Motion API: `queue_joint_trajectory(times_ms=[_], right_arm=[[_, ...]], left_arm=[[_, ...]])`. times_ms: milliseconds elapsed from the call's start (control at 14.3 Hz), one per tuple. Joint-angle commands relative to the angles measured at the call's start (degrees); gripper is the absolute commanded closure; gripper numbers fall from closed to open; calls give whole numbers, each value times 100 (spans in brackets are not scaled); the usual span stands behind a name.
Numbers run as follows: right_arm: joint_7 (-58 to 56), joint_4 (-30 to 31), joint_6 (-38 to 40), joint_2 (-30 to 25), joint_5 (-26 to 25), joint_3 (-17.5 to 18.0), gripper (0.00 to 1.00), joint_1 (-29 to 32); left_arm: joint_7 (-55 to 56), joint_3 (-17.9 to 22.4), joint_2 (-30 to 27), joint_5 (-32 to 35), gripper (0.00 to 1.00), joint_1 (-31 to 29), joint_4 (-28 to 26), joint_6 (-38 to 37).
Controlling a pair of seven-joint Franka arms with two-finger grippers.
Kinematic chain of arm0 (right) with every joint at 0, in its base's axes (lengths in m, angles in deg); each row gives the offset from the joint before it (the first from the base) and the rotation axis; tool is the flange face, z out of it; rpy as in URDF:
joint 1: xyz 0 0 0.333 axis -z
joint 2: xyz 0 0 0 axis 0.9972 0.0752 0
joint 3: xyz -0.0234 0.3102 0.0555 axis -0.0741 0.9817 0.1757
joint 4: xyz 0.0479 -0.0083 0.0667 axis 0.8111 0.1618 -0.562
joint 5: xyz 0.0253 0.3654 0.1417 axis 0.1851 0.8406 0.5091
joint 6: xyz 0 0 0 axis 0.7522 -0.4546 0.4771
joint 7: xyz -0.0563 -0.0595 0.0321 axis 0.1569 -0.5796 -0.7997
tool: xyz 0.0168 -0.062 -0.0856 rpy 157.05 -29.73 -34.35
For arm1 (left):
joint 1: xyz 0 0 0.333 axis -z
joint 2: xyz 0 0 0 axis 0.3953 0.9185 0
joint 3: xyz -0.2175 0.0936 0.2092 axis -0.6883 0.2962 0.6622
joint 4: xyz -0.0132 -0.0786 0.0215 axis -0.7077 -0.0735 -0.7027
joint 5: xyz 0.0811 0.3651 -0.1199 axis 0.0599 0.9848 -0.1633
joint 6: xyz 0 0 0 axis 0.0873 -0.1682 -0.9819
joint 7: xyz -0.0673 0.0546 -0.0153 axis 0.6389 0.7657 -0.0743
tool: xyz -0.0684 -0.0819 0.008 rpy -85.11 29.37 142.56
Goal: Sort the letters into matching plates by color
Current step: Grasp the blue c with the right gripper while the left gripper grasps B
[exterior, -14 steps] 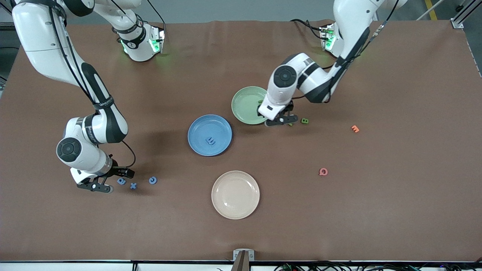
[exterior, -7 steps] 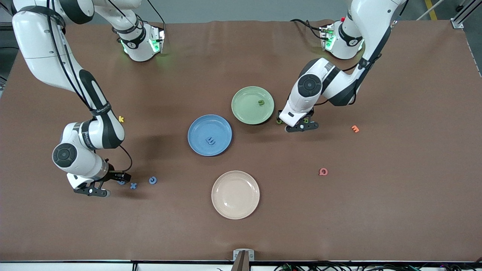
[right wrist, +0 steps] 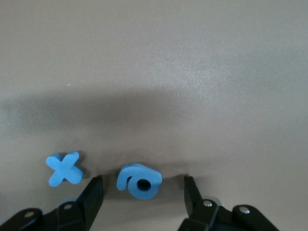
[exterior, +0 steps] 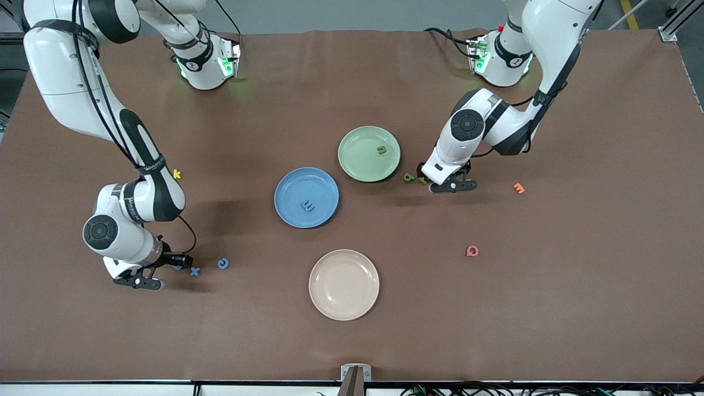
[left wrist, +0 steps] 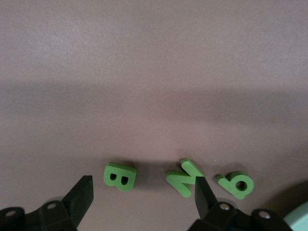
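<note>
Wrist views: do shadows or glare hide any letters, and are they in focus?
Left wrist view: a soft shadow band crosses the mat, but the green letters sit sharp and evenly lit. Right wrist view: a mild sheen brightens the mat above the shadow; the blue letters stay crisp. Front view: arm shadows fall beside the blue plate, hiding nothing.

Cream plate (exterior: pixel 344 284), orange (exterior: pixel 518 188), pink (exterior: pixel 472 251), yellow letters (exterior: pixel 177 174)

Blue letters (right wrist: pixel 139 180) (three loose) lie far from blue plate (exterior: pixel 286 190).
</note>
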Motion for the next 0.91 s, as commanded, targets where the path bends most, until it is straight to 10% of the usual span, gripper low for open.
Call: queue_joint_trajectory(times_ms=[0,697,837], right_arm=[[-28,-160,24,132,-146,77,38,75],[-29,-283,24,185,-146,77,52,75],[-63,-283,24,185,-146,77,73,75]], left_arm=[[-49,-29,-209,295,6,-197,-365,362],[-49,-20,-77,578,14,-365,-699,837],[-40,-20,-24,692,21,-470,-717,917]])
